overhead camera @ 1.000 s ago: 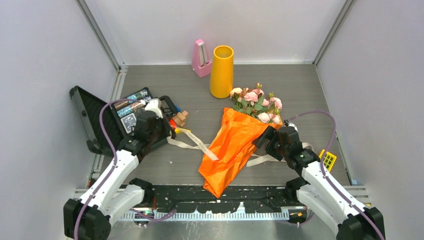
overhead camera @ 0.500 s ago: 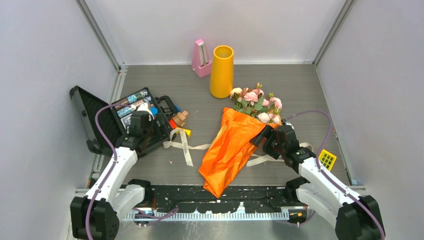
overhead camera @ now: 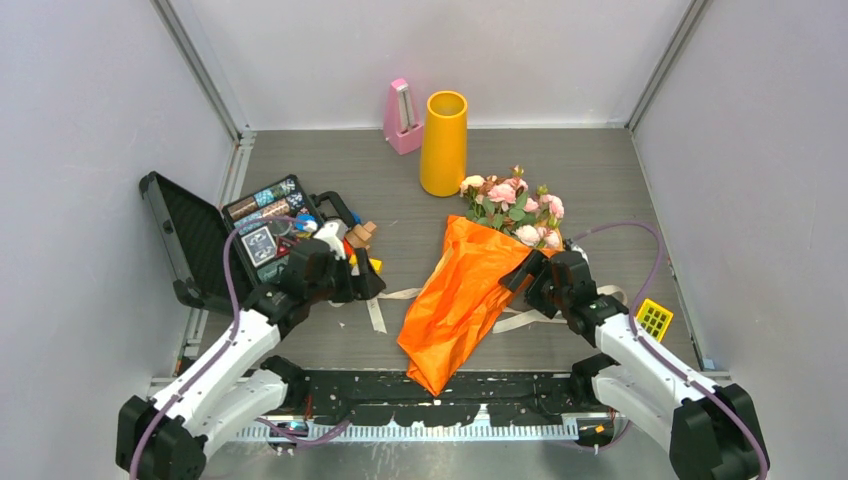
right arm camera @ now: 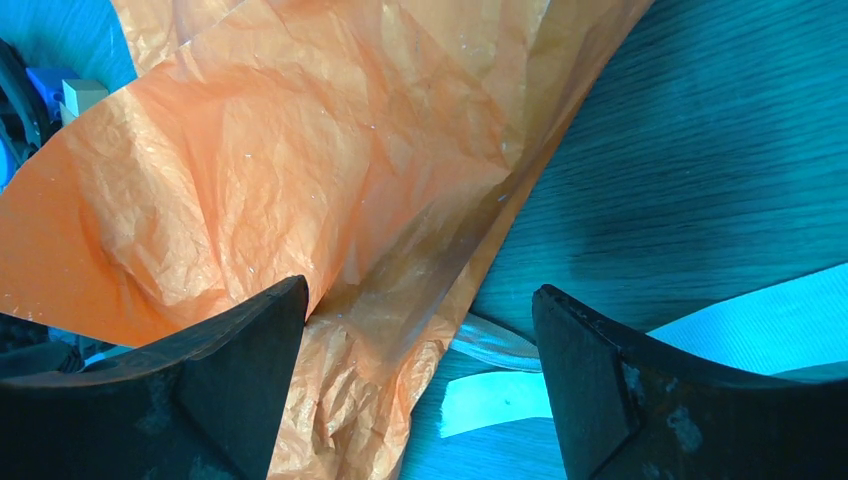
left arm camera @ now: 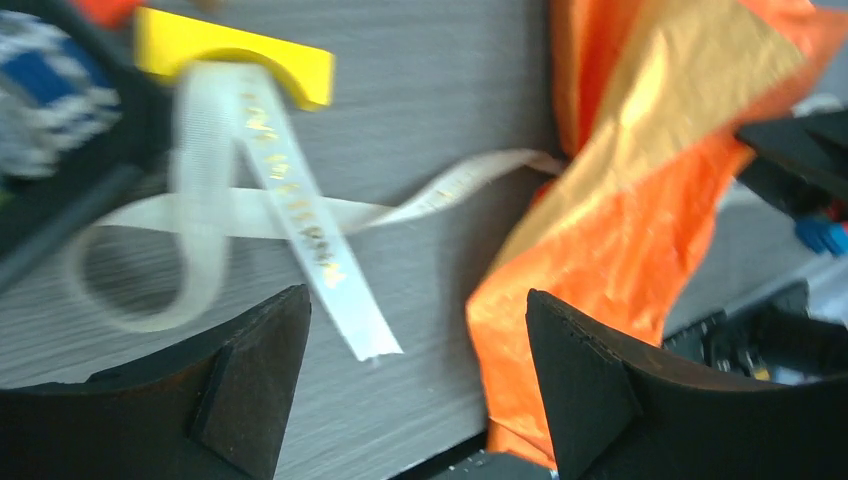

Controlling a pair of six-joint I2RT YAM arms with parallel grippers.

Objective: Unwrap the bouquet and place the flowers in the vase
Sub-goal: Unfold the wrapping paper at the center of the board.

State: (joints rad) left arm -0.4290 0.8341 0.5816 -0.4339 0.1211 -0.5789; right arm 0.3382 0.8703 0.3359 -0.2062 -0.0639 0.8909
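On either side of the bouquet (overhead camera: 465, 290), left tool (left arm camera: 415, 300) and right tool (right arm camera: 418, 290), both wide open.

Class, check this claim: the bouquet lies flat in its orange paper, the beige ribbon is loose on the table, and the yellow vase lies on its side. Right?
One error: the vase stands upright, open end up, in the top external view. The bouquet does lie flat, its ribbon loose.
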